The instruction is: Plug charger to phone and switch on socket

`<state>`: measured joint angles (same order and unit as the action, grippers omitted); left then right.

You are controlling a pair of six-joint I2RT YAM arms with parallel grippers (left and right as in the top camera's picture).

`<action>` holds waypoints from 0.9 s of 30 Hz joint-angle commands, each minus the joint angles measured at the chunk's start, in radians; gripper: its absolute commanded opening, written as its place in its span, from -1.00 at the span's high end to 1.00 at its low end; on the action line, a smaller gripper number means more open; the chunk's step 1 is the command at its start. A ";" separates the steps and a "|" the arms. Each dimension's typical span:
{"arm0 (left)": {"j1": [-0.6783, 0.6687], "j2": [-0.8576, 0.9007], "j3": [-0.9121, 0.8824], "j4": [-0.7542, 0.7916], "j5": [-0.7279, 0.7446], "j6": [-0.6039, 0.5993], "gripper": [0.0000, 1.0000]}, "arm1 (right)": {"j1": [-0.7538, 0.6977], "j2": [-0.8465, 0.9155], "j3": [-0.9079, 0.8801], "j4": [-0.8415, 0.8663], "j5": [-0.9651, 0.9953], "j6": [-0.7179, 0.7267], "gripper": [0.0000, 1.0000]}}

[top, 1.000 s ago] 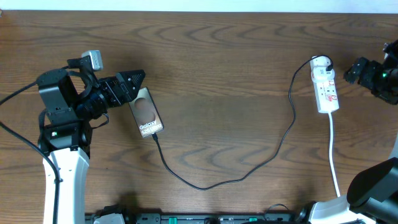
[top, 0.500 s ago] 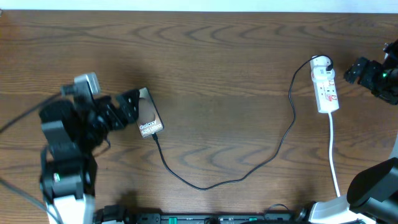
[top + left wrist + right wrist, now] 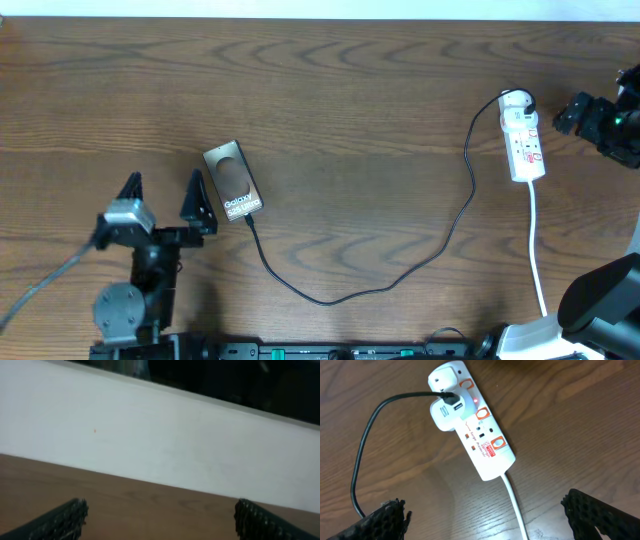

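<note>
The phone (image 3: 232, 182) lies flat on the wooden table, its white lettering toward the near end. The charger's thin black cable (image 3: 330, 298) runs from the phone's near short edge in a loop to a white adapter (image 3: 445, 412) plugged into the socket (image 3: 479, 430), a white power strip (image 3: 524, 140) at the right. A small red light (image 3: 475, 399) glows on the strip. My left gripper (image 3: 163, 190) stands open to the left of the phone and nearer the front edge, holding nothing. My right gripper (image 3: 570, 115) hovers open just right of the strip; its fingertips (image 3: 387, 519) are wide apart.
The strip's thick white cord (image 3: 537, 250) runs toward the near edge at the right. The left wrist view has only bare table (image 3: 150, 505) and a white wall (image 3: 160, 445) behind it. Dark equipment lines the front edge (image 3: 330, 352).
My left arm has pulled back from the phone toward the near edge and turned; the phone stays where it lay. The right arm, strip and cable have not moved.
</note>
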<state>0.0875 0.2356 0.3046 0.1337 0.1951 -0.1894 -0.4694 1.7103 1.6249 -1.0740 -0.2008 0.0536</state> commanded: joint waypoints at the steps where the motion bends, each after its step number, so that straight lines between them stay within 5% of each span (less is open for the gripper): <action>1: -0.006 -0.067 -0.122 0.086 -0.024 0.083 -0.90 | -0.002 -0.008 -0.002 0.000 0.005 0.013 -0.99; 7: -0.006 -0.169 -0.285 0.141 -0.025 0.092 -0.90 | -0.002 -0.008 -0.002 0.000 0.005 0.013 -0.98; 18: -0.005 -0.234 -0.301 -0.180 -0.032 0.107 -0.90 | -0.002 -0.008 -0.002 0.000 0.005 0.013 -0.98; 27: -0.005 -0.233 -0.301 -0.194 -0.050 0.107 -0.91 | -0.002 -0.008 -0.002 0.000 0.005 0.013 -0.98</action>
<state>0.0875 0.0109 0.0132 -0.0139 0.1429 -0.0994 -0.4694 1.7103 1.6249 -1.0744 -0.2008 0.0536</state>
